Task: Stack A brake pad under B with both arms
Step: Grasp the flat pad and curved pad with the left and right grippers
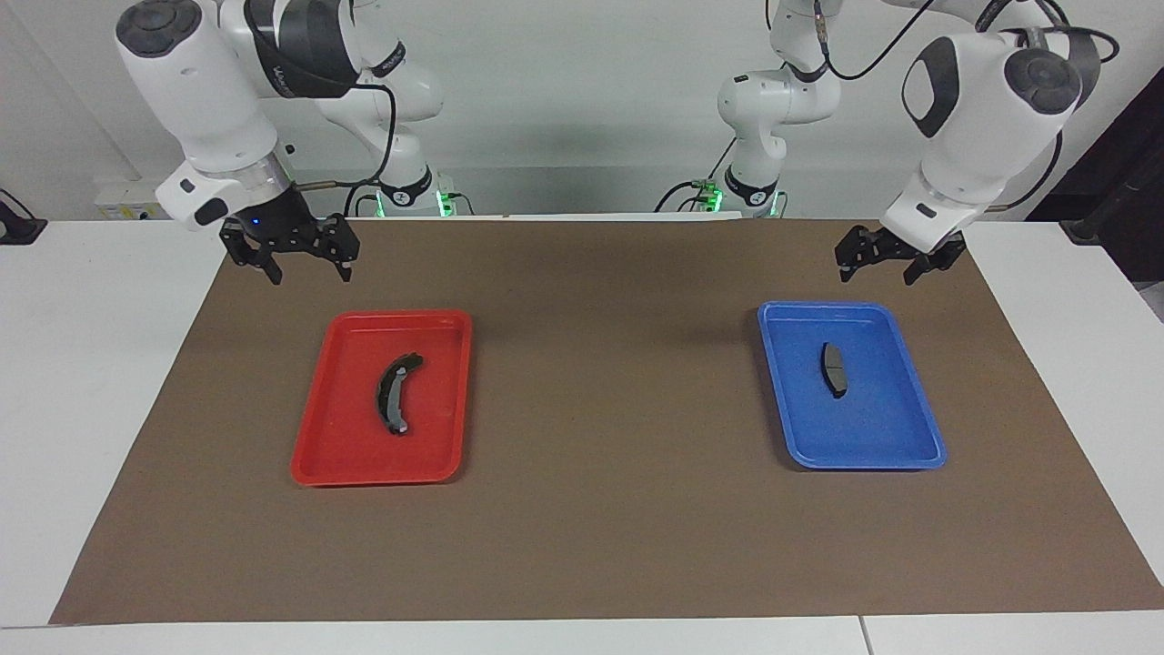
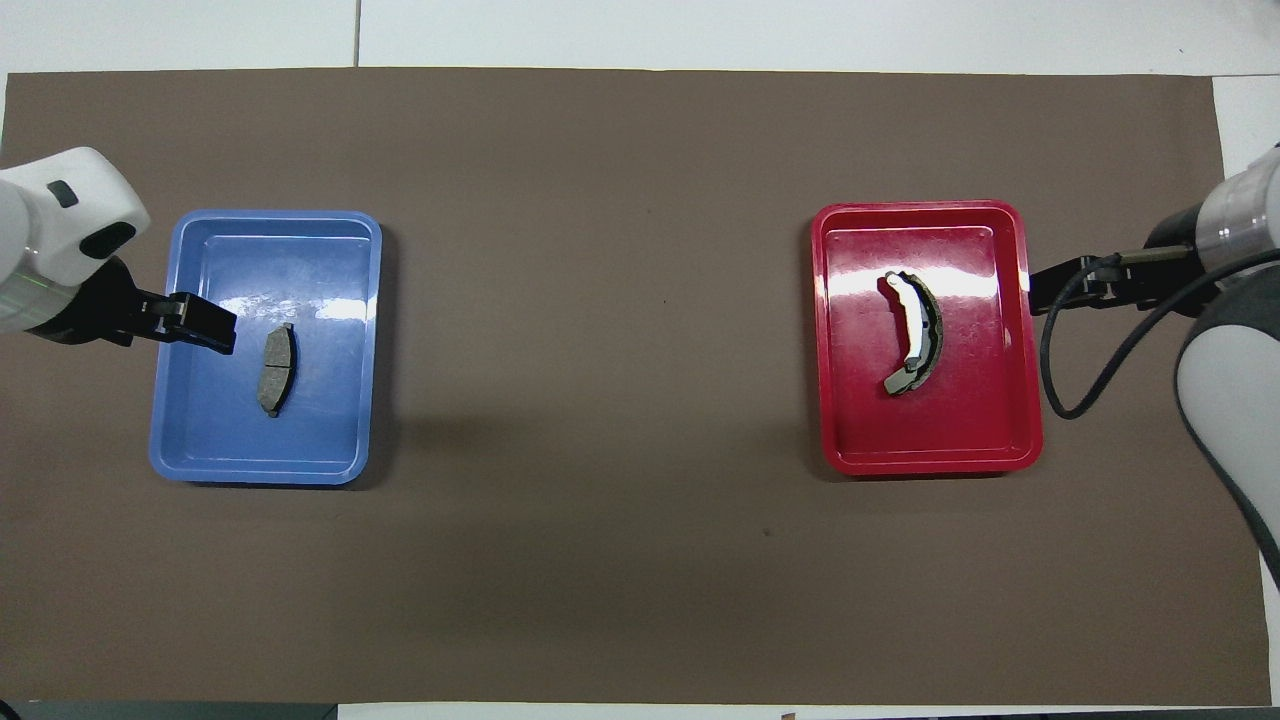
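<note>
The A brake pad (image 1: 833, 368), short, straight and dark grey, lies in the blue tray (image 1: 909, 455); it also shows in the overhead view (image 2: 277, 370). B (image 1: 396, 391), the long black crescent pad with a pale mark at one end, lies in the red tray (image 1: 364, 475) and shows in the overhead view (image 2: 915, 335). My left gripper (image 1: 876, 271) is open and empty, raised over the blue tray's rim, apart from A. My right gripper (image 1: 309, 270) is open and empty, raised over the mat by the red tray's rim, apart from B.
A brown mat (image 1: 600, 509) covers the white table. The blue tray (image 2: 260, 470) stands toward the left arm's end and the red tray (image 2: 930, 462) toward the right arm's end. Bare mat lies between them. A black cable (image 2: 1075, 400) hangs from the right wrist.
</note>
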